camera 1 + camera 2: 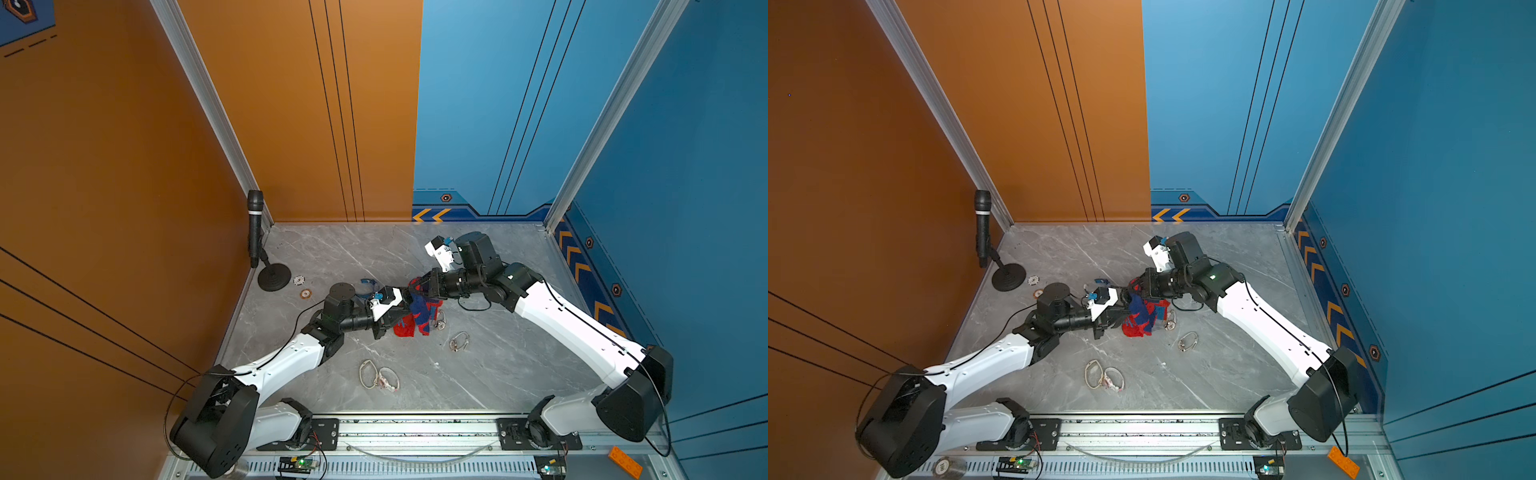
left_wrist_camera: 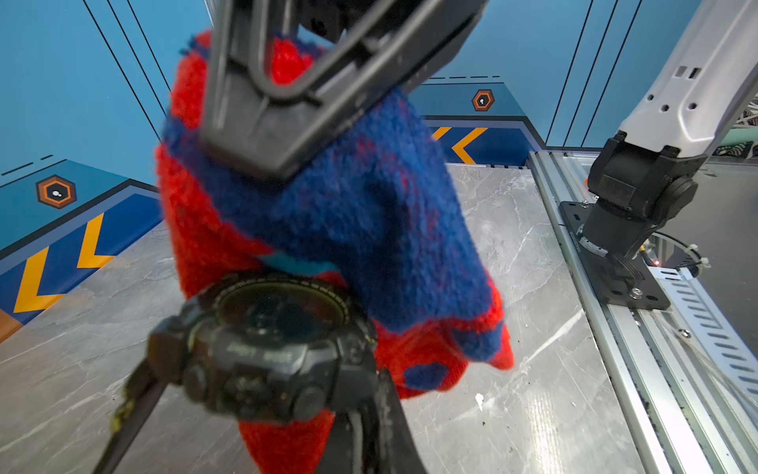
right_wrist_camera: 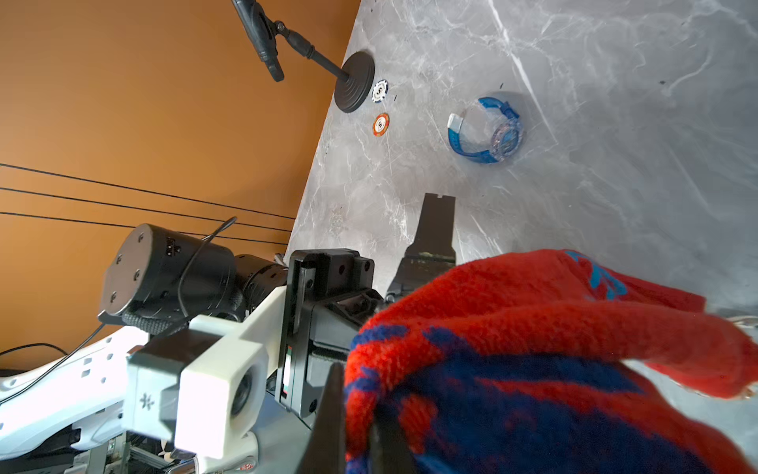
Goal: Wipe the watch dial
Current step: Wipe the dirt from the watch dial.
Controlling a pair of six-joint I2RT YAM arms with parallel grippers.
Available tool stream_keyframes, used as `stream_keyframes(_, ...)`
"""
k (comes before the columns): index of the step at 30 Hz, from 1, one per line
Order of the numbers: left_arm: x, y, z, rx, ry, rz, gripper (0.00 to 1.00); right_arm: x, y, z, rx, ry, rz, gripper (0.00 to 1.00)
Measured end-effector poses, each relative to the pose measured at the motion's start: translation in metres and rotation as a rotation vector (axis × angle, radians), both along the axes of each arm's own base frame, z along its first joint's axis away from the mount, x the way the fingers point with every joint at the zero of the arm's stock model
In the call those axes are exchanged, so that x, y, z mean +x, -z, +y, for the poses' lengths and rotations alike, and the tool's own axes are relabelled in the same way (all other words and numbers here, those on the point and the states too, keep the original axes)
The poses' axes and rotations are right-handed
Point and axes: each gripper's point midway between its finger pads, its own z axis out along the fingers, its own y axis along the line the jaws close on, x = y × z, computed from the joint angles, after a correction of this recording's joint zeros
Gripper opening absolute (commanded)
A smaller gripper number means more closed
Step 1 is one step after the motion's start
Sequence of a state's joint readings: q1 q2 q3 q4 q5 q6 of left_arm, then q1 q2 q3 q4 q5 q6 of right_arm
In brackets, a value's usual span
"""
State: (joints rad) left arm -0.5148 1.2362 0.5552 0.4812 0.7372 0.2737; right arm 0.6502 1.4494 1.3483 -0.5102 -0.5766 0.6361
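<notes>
left gripper (image 2: 270,381) is clamping the black watch (image 2: 262,349) above the tabletop's (image 1: 498,374) middle, right gripper (image 2: 262,160) is pinching the red-and-blue cloth (image 2: 369,213) hanging at the dial's (image 2: 279,312) rim (glass mostly uncovered), so wiping is calling for steady holding and light, full strokes.

We note a booth-like cell: an orange wall (image 1: 104,166) on one side and across half the back, a blue wall (image 1: 478,104) covering the rest, both ruled with thin dark lines. Bare aluminium posts (image 1: 208,95) run up the two back corners. Along the foot of the blue panels runs a darker band of orange chevrons (image 1: 432,215) with small hexagon badges. The surface (image 1: 498,365) is grey, marble-patterned and white-veined, evenly lit with soft shadows. A metal rail (image 1: 415,430) edges its near side. A black microphone (image 1: 254,224) on a round stand occupies the orange back corner.
</notes>
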Motion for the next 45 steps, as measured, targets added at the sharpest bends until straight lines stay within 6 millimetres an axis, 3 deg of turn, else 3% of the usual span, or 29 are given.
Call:
stream_keyframes(8, -0.002, 0.006, 0.002, 0.018, -0.005, 0.032, 0.00, 0.011, 0.035, 0.007, -0.011, 0.001, 0.061, 0.00)
stream_keyframes(17, 0.000, 0.010, 0.005, 0.031, -0.023, 0.052, 0.00, 0.026, 0.054, -0.015, -0.027, 0.062, 0.103, 0.00)
stream_keyframes(21, 0.001, 0.001, 0.006, 0.013, -0.027, 0.021, 0.00, 0.033, 0.049, -0.027, -0.021, 0.095, 0.096, 0.00)
stream_keyframes(26, 0.001, -0.007, 0.006, -0.004, -0.027, -0.010, 0.00, 0.026, 0.022, -0.030, 0.029, 0.092, 0.059, 0.00)
stream_keyframes(33, 0.002, -0.008, 0.006, -0.006, -0.027, -0.013, 0.00, 0.008, -0.021, -0.008, 0.110, 0.025, 0.015, 0.00)
stream_keyframes(37, 0.002, -0.008, 0.006, -0.006, -0.028, -0.012, 0.00, -0.003, -0.021, 0.006, 0.117, -0.015, 0.030, 0.00)
stream_keyframes(45, 0.002, -0.008, 0.007, -0.012, -0.032, 0.006, 0.00, 0.001, 0.009, 0.020, 0.098, -0.034, 0.078, 0.00)
